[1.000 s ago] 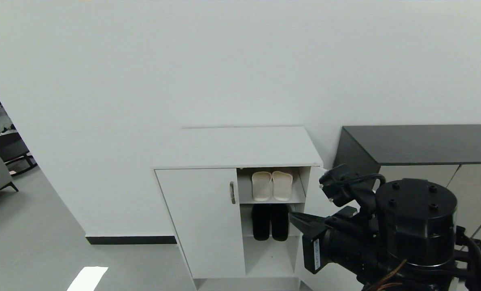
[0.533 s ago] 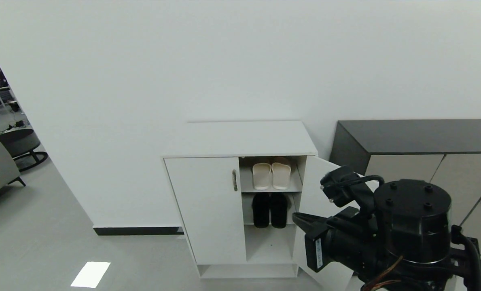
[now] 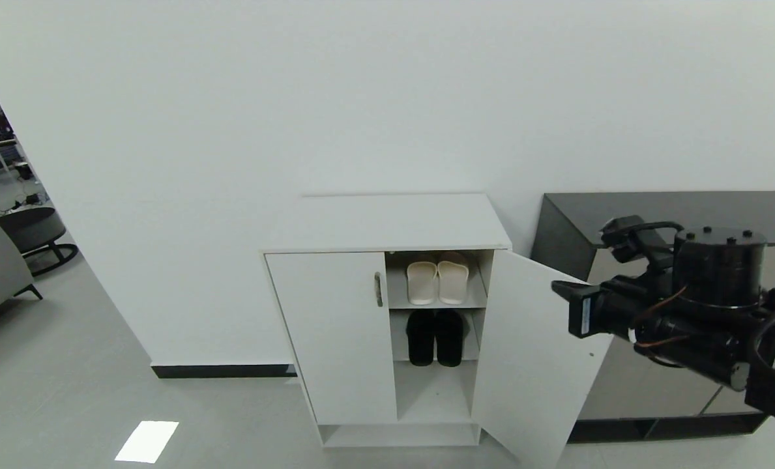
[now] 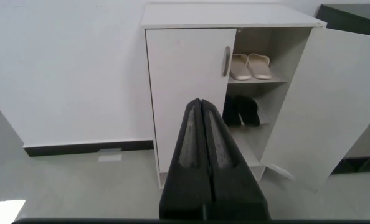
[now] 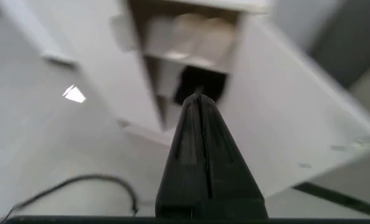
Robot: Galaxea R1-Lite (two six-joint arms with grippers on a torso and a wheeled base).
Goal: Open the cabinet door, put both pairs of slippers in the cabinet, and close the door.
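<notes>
Right gripper (image 3: 556,288) clenched shut, nothing in it, held up by the top outer edge of the open right door (image 3: 530,352). Near it; can't tell if touching. Left gripper (image 4: 201,104) also pressed shut and empty, aimed at the cabinet (image 3: 387,225) from well back.

Cabinet stands against the wall, dark sideboard (image 3: 654,218) just beside it on the right. Left door (image 3: 328,339) shut, its handle (image 3: 378,290) at the inner edge. Right door swung wide open toward the robot.

White slippers (image 3: 437,282) sit side by side on the top shelf. Black slippers (image 3: 434,337) sit side by side on the middle shelf. Bottom shelf bare. No slippers seen on the floor.

Progress, as judged: door opened, done. Both pairs stowed, done. Only closing the right door is left. Right gripper looks best placed for that; it likely needs to get to the door's outer face and push it round until flush with the left door.
</notes>
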